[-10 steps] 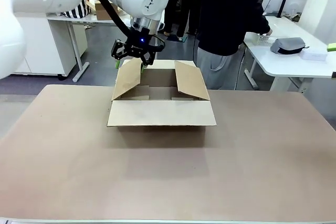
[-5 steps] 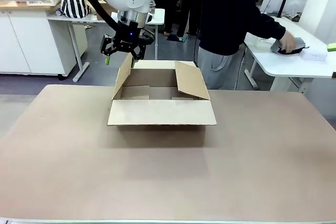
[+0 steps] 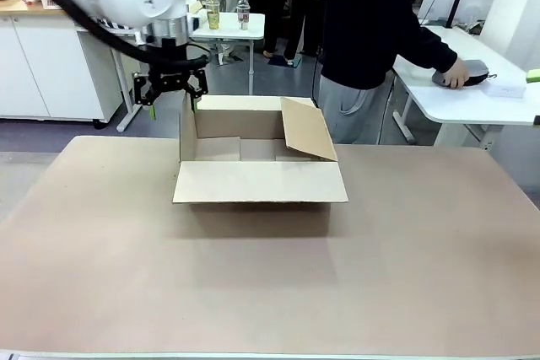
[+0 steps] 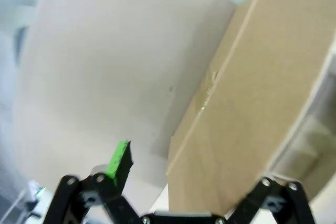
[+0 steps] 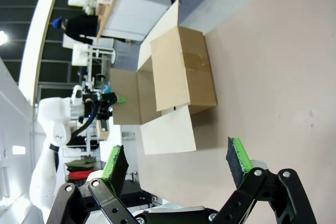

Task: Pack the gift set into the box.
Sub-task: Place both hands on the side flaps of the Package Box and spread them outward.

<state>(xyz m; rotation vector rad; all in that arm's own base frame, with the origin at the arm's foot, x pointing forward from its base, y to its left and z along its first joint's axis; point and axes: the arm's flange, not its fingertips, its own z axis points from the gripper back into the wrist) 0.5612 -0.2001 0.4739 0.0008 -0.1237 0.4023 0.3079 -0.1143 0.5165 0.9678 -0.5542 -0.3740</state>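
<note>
A: Box (image 3: 260, 181) open at table centre, nothing packed (looks bare inside)!
B: Left gripper (image 3: 173, 100) spread wide, empty, at its ten o'clock; likely gift set (image 3: 474, 70) under person's hand (image 3: 456, 82), two o'clock.

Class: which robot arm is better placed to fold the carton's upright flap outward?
Left. The left gripper hangs open right at the box's upright flap; the right gripper is open well away from it.

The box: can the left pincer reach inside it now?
Probably yes, from above: the box is open on top, but its upright left flap stands between the left pincer's two fingers.
</note>
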